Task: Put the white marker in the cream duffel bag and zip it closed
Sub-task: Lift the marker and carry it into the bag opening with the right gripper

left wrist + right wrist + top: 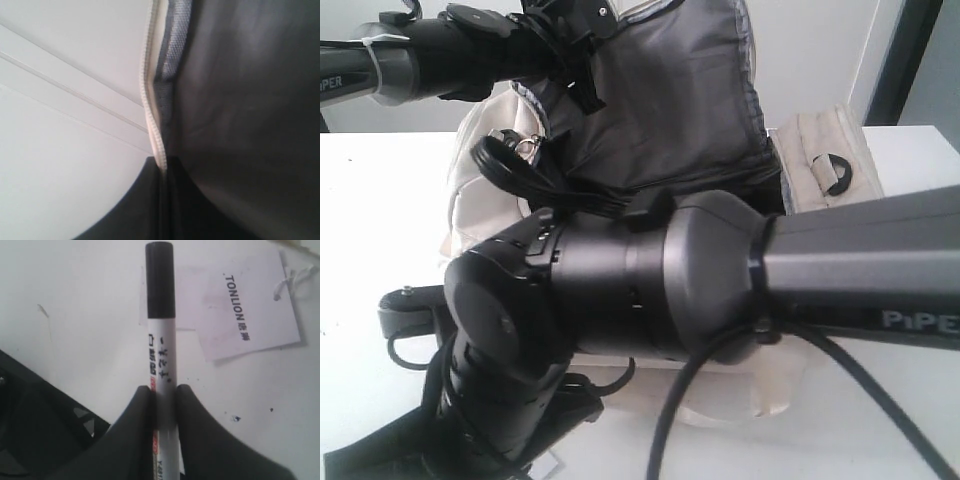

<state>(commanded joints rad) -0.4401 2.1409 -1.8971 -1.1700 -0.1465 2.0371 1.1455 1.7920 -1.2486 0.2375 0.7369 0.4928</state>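
The white table [380, 200] spreads under me. At twelve o'clock in the exterior view slumps the large soft cream fabric duffel bag [815, 150], its dark lining [670, 110] showing. My left fingers [130, 210], at eleven o'clock, are clamped on its raised zip edge [150, 100]. My right fingers [135, 440], at seven o'clock, pinch the slim white marker with a dark cap [161, 340] over the table, outside the bag, near a white printed paper tag [245, 305].

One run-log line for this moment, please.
right gripper: shut on white marker | left gripper: shut on cream duffel bag, held open | marker outside bag
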